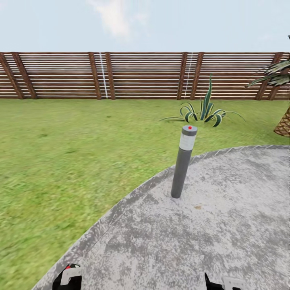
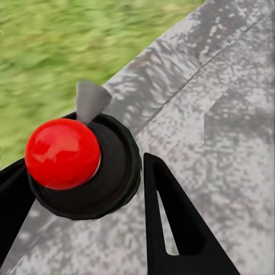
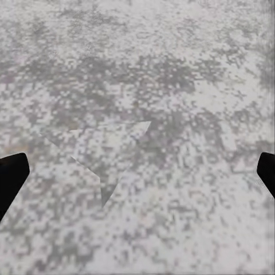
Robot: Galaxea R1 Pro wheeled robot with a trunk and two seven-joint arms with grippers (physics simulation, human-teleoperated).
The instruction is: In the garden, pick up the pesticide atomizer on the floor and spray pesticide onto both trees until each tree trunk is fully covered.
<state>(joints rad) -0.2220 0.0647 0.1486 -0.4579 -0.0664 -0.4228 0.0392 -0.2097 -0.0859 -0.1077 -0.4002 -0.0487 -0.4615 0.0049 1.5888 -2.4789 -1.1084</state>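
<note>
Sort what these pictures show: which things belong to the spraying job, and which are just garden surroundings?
For the job: pesticide atomizer, red-knobbed, held in the left gripper.
Just there: grey bollard lamp, spiky striped plant, scaly palm, wooden fence, paved pad.

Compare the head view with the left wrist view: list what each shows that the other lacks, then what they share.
Head view alone: brown slatted wooden fence, grey bollard post with a red dot, spiky striped-leaf plant, sky.

Left wrist view alone: close up, a glossy red ball on a black round body with a grey nozzle between the left pincer's black fingers.

Both: green lawn and speckled grey paved slab.
</note>
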